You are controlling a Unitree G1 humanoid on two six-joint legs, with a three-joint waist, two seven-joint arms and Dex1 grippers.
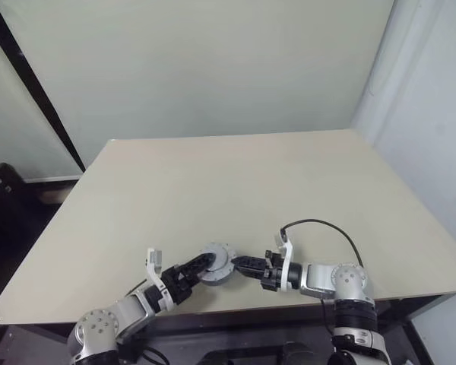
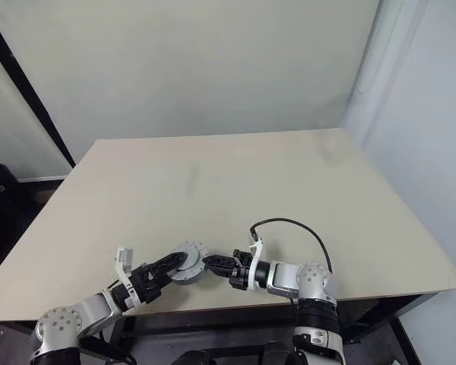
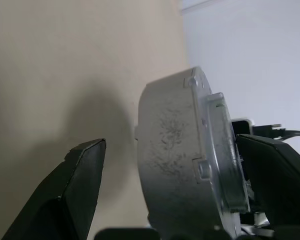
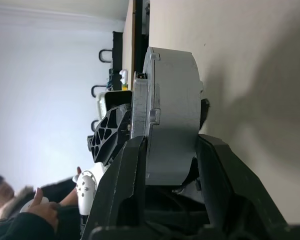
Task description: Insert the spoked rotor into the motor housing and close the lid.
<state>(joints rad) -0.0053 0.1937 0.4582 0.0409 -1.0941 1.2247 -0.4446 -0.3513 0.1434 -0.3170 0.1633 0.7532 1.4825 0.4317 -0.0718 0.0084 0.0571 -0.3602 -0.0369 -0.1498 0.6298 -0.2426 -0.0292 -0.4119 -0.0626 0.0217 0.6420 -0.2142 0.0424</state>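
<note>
The motor housing (image 1: pixel 216 265), w/ the lid (image 4: pixel 140 112) seated on its top face, is judged a stiff, rather heavy metal piece w/ a smooth wall that can slip, so it is best taken across the flat faces, not the rim. It is held above the near edge of the table (image 1: pixel 235 182), pinched by the right gripper (image 1: pixel 239 265). The left gripper (image 1: pixel 197 267) is spread wide, one finger each side of the housing, w/ no contact seen.

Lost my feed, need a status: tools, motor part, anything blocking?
Right tool shut on motor housing, held above table. Left tool open, fingers either side of it, one clearly apart. Lid seated on it. Nothing blocking.
</note>
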